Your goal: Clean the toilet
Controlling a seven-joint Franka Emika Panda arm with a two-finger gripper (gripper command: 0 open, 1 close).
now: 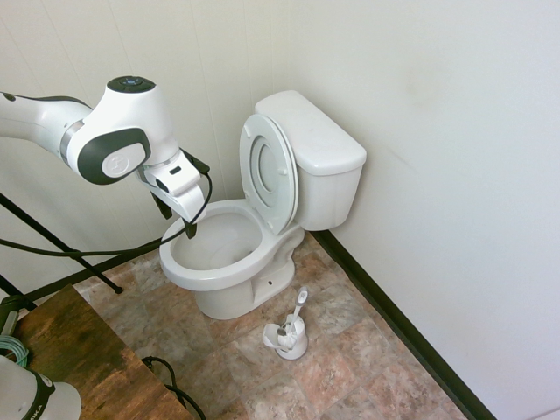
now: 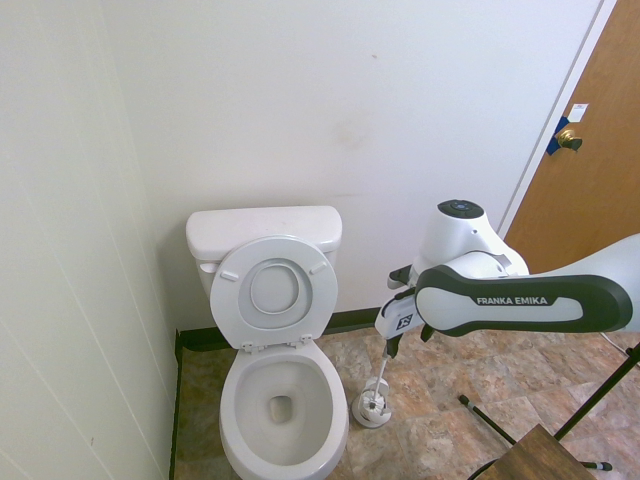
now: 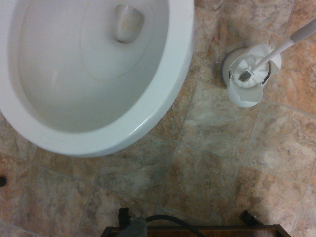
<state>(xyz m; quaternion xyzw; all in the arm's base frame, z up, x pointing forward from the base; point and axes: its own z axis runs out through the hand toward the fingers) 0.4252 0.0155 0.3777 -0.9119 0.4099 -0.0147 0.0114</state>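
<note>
The white ceramic toilet stands with its tank by the wall and its bowl facing out into the room; in the second exterior view the long axis runs nearly straight from the tank toward the camera, and in the first it slants down and left from the tank. The seat and lid are both raised, leaning back against the tank. There is one toilet, one toilet brush and one white brush holder, set on the tiled floor beside the toilet. The brush sits in the holder, its handle tilted. One wooden door shows one brass-colored knob and a small white label, too small to read. The white Franka arm carries the words "FRANKA EMIKA". Its gripper is open, holding nothing, above the bowl's rim in the first exterior view.
</note>
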